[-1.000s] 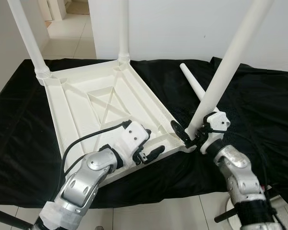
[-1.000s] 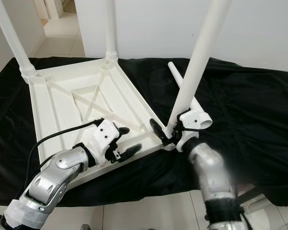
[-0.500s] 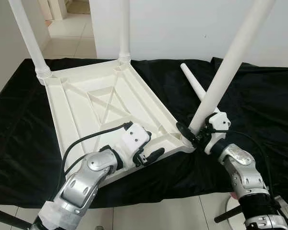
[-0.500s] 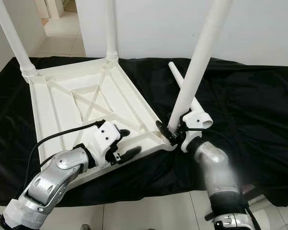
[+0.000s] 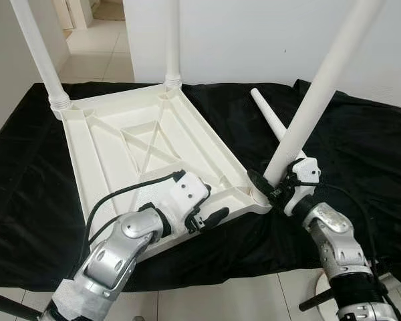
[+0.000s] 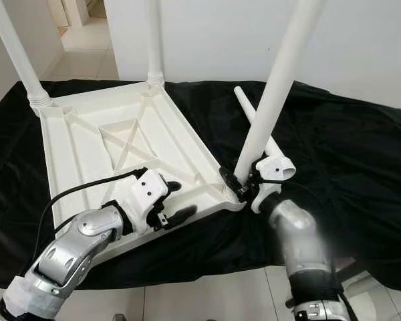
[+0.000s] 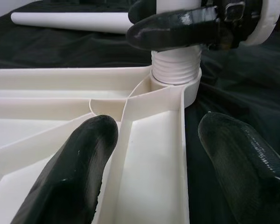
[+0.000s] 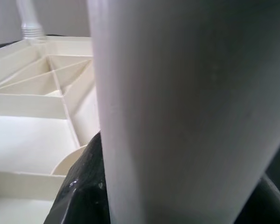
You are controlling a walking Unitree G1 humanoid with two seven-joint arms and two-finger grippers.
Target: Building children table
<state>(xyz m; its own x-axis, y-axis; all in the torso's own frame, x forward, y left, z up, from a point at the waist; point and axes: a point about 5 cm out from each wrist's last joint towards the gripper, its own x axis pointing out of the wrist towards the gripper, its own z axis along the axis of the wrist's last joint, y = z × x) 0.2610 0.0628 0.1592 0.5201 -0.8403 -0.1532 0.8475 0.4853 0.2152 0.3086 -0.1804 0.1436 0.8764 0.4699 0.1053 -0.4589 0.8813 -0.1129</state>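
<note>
Gripping the leg low, the right gripper should twist it upright into the near-right socket. Left gripper, fingers spread around the tabletop rim, should brace.

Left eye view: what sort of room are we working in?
Probably a room in a home: plain white walls, a pale tiled floor running through a doorway, and a work surface draped in black cloth bearing the upturned white tabletop.
</note>
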